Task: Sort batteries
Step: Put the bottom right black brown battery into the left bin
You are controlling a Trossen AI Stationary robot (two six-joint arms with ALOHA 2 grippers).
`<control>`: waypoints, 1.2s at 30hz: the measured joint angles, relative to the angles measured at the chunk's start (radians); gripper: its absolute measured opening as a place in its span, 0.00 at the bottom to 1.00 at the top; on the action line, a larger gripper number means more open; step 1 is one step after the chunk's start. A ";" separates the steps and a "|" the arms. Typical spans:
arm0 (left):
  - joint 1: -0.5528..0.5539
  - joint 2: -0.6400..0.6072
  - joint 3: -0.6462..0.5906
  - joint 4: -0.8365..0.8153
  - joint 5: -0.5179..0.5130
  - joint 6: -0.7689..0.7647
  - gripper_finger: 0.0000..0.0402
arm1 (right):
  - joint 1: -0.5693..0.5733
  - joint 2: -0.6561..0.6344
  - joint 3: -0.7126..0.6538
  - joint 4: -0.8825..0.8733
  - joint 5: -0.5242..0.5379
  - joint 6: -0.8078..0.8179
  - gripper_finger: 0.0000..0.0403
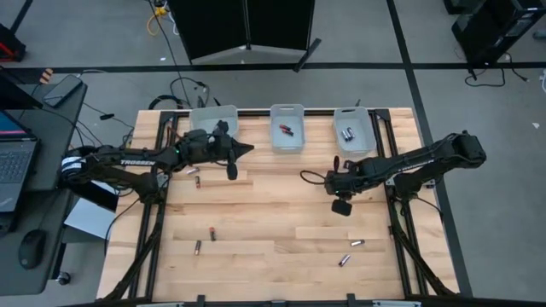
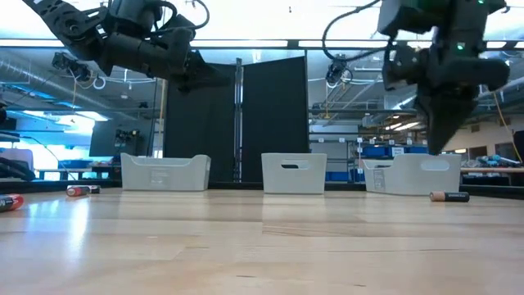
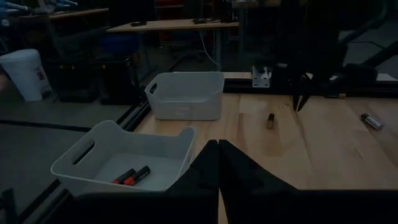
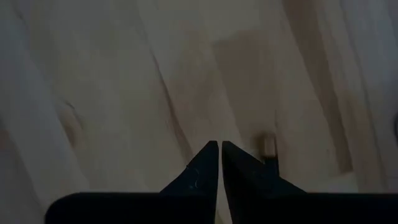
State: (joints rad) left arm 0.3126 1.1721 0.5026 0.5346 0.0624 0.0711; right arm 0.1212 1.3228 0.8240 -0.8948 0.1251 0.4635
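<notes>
Several batteries lie loose on the wooden table: two near its left edge [image 1: 198, 182], two at the near left [image 1: 212, 234], two at the near right [image 1: 356, 244]. Black-and-red batteries [image 3: 132, 177] lie in the middle bin [image 1: 287, 128], silver ones [image 1: 347, 134] in the right bin [image 1: 351, 126]. My right gripper [image 2: 442, 147] hangs shut, pointing down, above the table's right part, over a battery [image 2: 449, 197] that also shows beside its fingers [image 4: 268, 146]. My left gripper [image 1: 247, 149] is shut and held level in the air between the left bin [image 1: 213, 122] and the middle bin.
Three translucent bins stand in a row along the far edge. Black frame rails run along the table's left and right sides. A desk with a laptop and a mouse [image 1: 31, 247] stands left of the table. The table's middle shows bare wood.
</notes>
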 joint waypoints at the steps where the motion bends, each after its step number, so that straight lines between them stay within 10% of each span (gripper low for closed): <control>1: 0.000 0.000 0.000 0.000 0.000 0.000 0.02 | -0.002 -0.006 -0.011 -0.001 -0.012 0.007 0.08; 18: 0.000 0.000 0.000 -0.011 -0.002 0.003 0.02 | 0.339 0.058 -0.020 -0.159 -0.485 0.281 0.39; 36: 0.000 0.000 0.000 -0.010 -0.002 0.003 0.02 | 0.589 0.369 -0.020 -0.281 -0.548 0.216 0.73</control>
State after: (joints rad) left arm 0.3126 1.1725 0.5026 0.5243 0.0608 0.0737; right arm 0.7107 1.6914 0.8040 -1.1755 -0.4232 0.6795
